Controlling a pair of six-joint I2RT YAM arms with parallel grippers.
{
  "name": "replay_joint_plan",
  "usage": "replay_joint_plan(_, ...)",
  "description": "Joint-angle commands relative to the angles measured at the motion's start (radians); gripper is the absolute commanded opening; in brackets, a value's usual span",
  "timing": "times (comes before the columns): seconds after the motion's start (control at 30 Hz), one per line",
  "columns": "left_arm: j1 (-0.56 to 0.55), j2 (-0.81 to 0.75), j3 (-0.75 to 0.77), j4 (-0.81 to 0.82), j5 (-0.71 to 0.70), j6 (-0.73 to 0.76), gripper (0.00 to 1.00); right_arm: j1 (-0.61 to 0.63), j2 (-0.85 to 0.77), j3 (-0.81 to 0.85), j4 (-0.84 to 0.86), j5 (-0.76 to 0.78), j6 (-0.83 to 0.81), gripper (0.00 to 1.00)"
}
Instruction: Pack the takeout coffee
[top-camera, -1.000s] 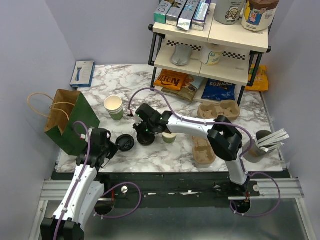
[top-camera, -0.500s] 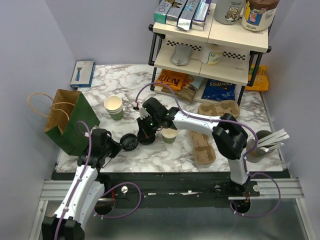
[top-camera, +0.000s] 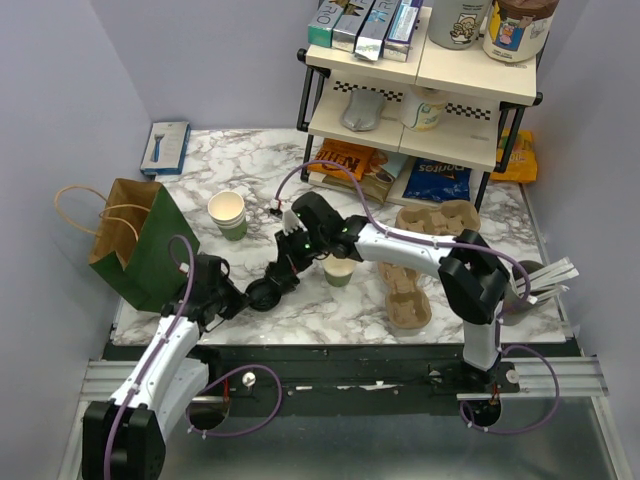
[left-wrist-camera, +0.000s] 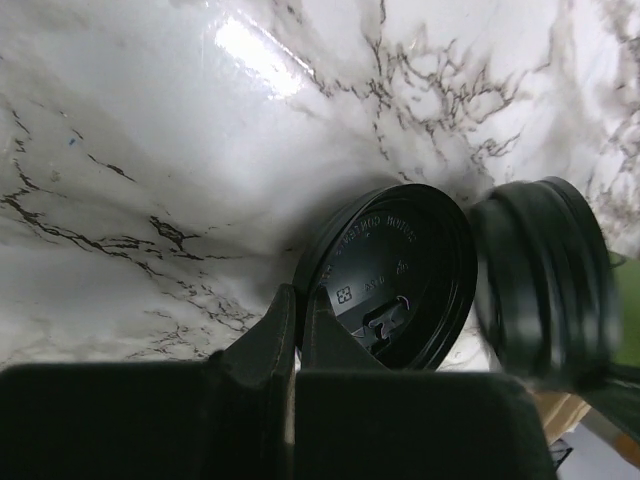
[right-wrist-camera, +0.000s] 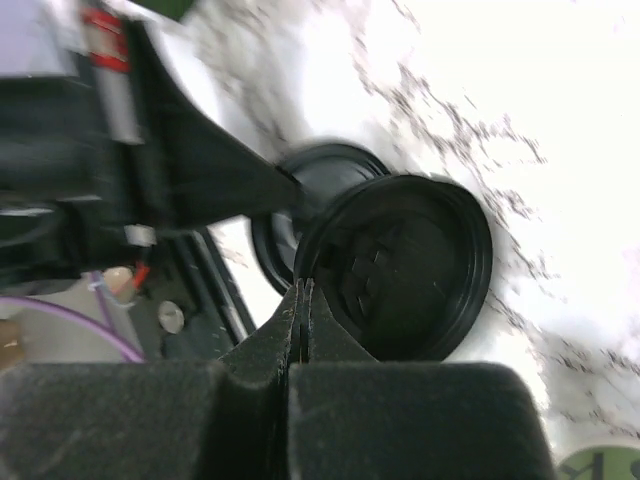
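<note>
Two dark-green cups with cream insides stand open on the marble, one at the back left (top-camera: 228, 214) and one at the middle (top-camera: 339, 271). My left gripper (top-camera: 237, 298) is shut on the rim of a black lid (top-camera: 262, 295), low over the table; the left wrist view shows the gripper (left-wrist-camera: 298, 292) and this lid (left-wrist-camera: 385, 275). My right gripper (top-camera: 290, 262) is shut on the rim of a second black lid (right-wrist-camera: 400, 265), right beside the first one (right-wrist-camera: 275, 225). The second lid shows blurred at the right of the left wrist view (left-wrist-camera: 545, 280).
A green paper bag (top-camera: 140, 245) stands at the left, close to my left arm. Two brown pulp carriers (top-camera: 408, 300) (top-camera: 437, 217) lie to the right. A grey cup with white sticks (top-camera: 515, 295) is at the far right. A shelf rack (top-camera: 420, 90) stands behind.
My right gripper has lifted its lid a little, beside the left gripper's lid. My left gripper has moved its lid slightly right and nearer.
</note>
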Motion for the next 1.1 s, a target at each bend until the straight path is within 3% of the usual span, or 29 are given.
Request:
replay_joint_plan(0.0,-0.027,0.036,0.041,-0.012,0.011,0.028,0.0,0.007,-0.038,-0.013,0.075,-0.06,0.024,0.01)
replay_joint_plan(0.43,-0.034,-0.031,0.09,-0.115,-0.077,0.009,0.0,0.008,-0.083,-0.019,0.055,0.039,-0.048,0.01)
replay_joint_plan(0.9,-0.034,-0.105,0.301,-0.443,-0.245,-0.037,0.0,0.009,-0.074,-0.014,0.042,0.024,-0.07,0.01)
replay_joint_plan(1.07,-0.032,-0.125,0.349,-0.483,-0.308,-0.028,0.0,0.008,-0.057,-0.02,0.042,0.031,-0.067,0.01)
